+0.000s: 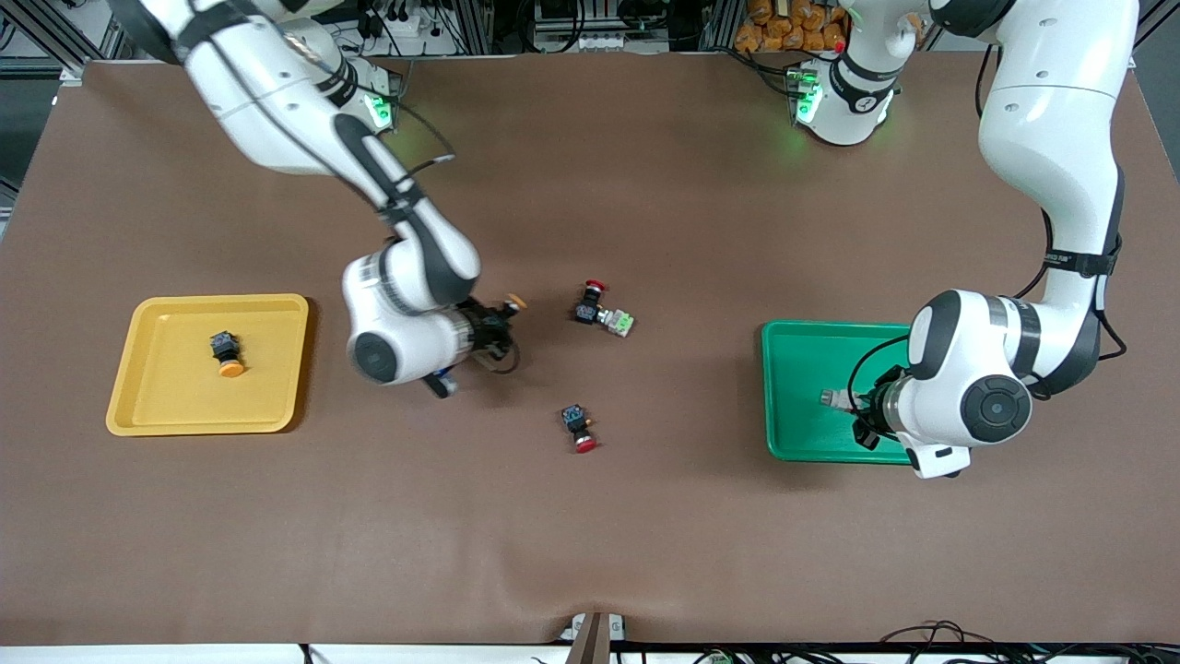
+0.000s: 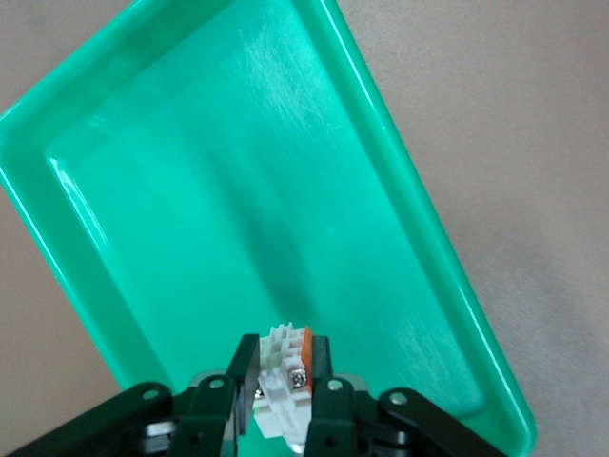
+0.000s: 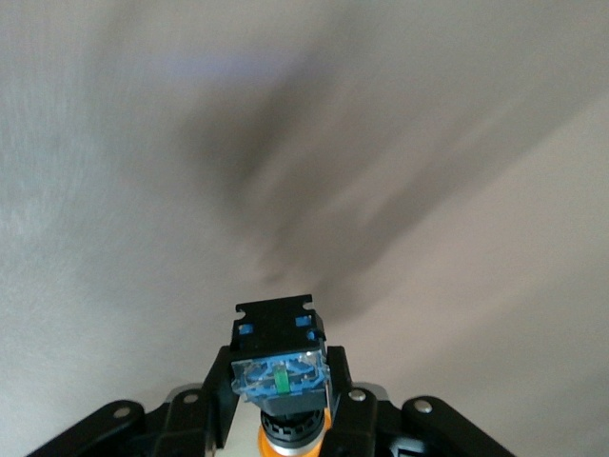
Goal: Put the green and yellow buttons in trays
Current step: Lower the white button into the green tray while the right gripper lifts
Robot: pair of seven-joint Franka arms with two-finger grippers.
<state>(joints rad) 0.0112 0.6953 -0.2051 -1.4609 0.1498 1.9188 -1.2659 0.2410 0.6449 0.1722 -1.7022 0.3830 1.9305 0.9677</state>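
Left gripper (image 2: 283, 405) over green tray (image 1: 793, 406), clamped on white button (image 2: 282, 381). Right gripper (image 3: 281, 409) over table (image 1: 645, 516), pinching yellow button (image 3: 279, 367).

The table (image 1: 645, 516) is covered with a plain brown sheet. A yellow tray (image 1: 166, 410) lies toward the right arm's end, well apart from the right arm's jaws. A green tray (image 1: 802, 387) lies toward the left arm's end, directly under the left arm's jaws. Between the trays, a red-capped switch (image 1: 588, 302) touches a white-grey switch with a green part (image 1: 617, 321), both near the right arm's jaws. A second red-capped switch (image 1: 579, 427) lies alone, nearer the front camera.
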